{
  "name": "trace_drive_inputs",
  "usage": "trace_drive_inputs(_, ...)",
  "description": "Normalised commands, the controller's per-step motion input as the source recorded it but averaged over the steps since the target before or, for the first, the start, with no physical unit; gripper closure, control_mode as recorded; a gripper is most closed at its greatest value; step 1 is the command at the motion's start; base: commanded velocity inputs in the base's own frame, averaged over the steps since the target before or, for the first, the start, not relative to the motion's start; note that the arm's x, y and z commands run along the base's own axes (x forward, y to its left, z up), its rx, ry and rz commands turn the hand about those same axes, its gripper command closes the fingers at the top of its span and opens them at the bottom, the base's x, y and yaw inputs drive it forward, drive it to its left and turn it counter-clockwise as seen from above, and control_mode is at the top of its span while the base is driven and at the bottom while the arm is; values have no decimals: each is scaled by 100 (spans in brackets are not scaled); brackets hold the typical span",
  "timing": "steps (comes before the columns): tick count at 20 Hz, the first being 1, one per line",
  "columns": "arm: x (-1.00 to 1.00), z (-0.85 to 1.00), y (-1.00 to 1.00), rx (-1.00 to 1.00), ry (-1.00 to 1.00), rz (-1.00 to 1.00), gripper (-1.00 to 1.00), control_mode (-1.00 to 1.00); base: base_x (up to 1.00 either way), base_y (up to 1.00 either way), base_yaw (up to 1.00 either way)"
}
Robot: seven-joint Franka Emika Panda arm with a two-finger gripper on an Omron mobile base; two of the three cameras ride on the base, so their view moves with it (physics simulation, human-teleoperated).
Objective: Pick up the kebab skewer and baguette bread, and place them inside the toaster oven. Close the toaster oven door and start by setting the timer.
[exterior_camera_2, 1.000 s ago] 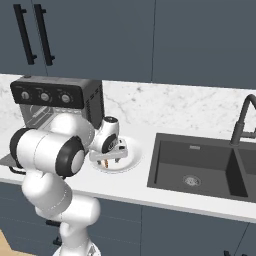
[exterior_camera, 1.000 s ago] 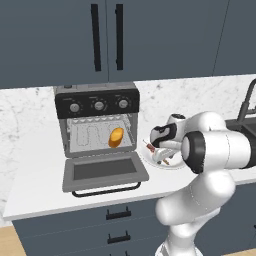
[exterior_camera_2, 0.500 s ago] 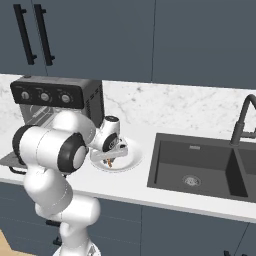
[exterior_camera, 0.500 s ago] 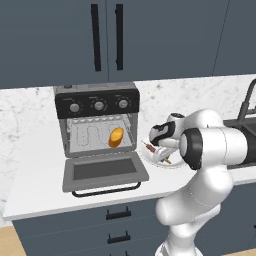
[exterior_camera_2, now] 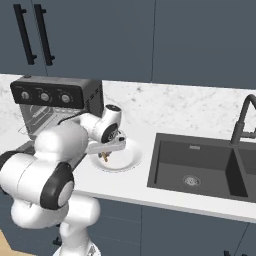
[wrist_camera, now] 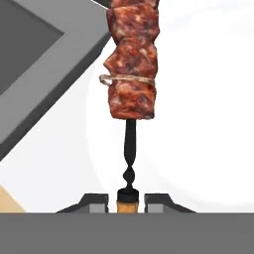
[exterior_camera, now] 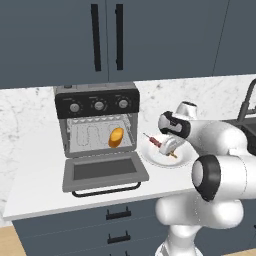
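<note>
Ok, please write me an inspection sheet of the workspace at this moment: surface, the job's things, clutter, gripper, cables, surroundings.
Surface: white marbled counter.
Job's things: baguette bread lies on the rack inside the toaster oven; toaster oven door is dropped open; kebab skewer is over the white plate, its stick end between the fingertips.
Clutter: nothing seen.
Gripper: gripper is shut on the kebab skewer's wooden end, above the plate.
Cables: nothing seen.
Surroundings: dark sink with black faucet right of the plate; dark blue cabinets above the counter.
</note>
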Motion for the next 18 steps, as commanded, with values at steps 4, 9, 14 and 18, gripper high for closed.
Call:
trace_drive_inputs(4, -100, 100, 78, 0, -4, -2, 100, -100, 0, 0, 0)
trace_drive_inputs(9, -94, 68, 100, 0, 0, -13, 100, -100, 0, 0, 0)
trace_drive_inputs(14, -50, 54, 100, 0, 0, -20, 100, -100, 0, 0, 0)
trace_drive_inputs(18, -2, 53, 100, 0, 1, -23, 100, -100, 0, 0, 0)
